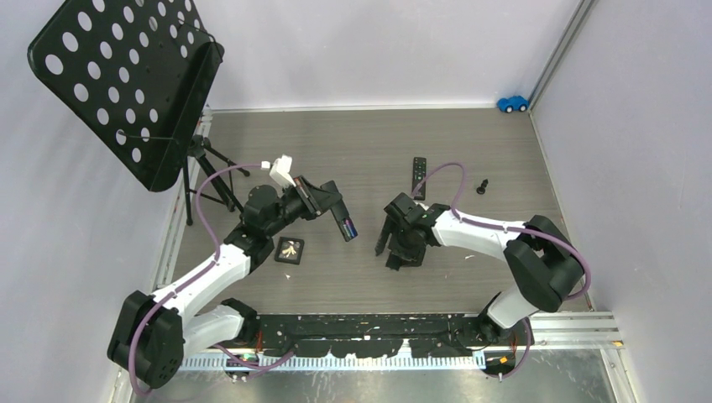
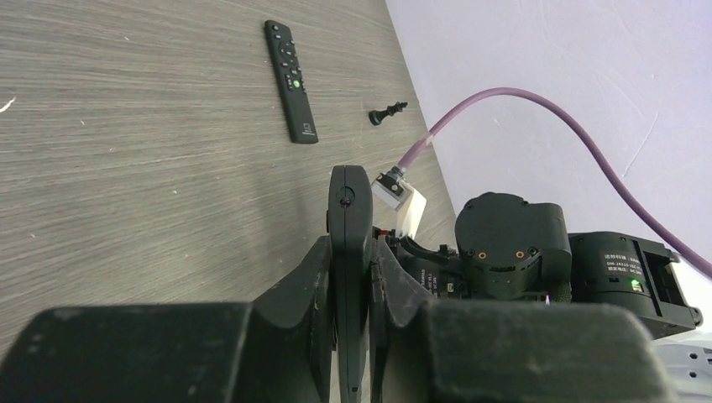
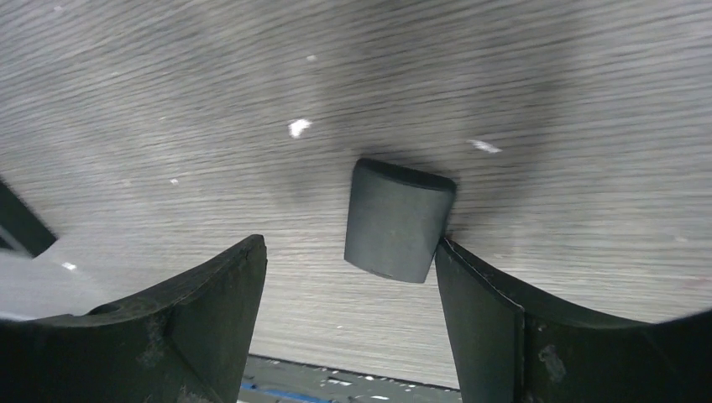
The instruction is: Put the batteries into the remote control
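One remote (image 1: 340,214) with batteries (image 1: 349,227) inside

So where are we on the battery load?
Done, seemingly: coloured batteries sit in the slim black remote. In hand: left pincer clamps that remote; right pincer stands open around the small black cover plate on the wood-grain table. Left: lifting and fitting the cover.

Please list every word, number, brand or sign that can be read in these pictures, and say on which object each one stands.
No text can be read with certainty.
White print on the black motor housing: several lines, too small to read.
White mark at the near end of the remote on the table: too small to read.
Pale figure on the black square card: a drawing, no words visible.
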Available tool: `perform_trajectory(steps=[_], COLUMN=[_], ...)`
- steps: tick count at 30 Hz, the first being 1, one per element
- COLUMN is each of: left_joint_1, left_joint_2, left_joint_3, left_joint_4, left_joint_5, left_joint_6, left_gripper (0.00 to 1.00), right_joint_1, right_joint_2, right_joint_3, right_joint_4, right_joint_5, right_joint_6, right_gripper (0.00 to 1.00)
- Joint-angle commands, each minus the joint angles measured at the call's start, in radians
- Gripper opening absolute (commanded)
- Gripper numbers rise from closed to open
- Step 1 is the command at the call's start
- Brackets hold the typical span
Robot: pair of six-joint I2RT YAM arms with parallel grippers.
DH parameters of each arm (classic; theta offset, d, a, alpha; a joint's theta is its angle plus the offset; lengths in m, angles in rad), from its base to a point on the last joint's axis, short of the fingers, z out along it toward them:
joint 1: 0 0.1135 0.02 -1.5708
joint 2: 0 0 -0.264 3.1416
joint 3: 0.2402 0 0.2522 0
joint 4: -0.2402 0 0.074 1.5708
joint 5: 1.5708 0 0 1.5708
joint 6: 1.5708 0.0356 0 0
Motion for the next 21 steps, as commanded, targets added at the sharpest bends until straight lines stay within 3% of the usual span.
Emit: perform_trajectory(steps=[1,14,21], left_joint_1=[0.007,0.026,0.033], left_joint_2=[-0.027,-0.052,-0.124], left_joint_3=[0.017,0.040,0.044], left_joint_4=[0.023,-0.038,-0.135], left_joint_5=[-0.020,-0.043,-0.122], left_joint_6=[0.027,0.041,0.065], left_gripper=[0.00,0.00,0.00], right_joint_1=[0.003,-0.020,-0.058], right_joint_2=[0.046,0.218,0.179], right_joint_3=[-0.004,0.167,0.184], right_joint_4=[0.128,0.296,0.461], right_joint_5=[-0.117,-0.063,-0.093], right_joint_6=[0.084,0.154,0.086], right_gripper=[0.78,0.74,0.72])
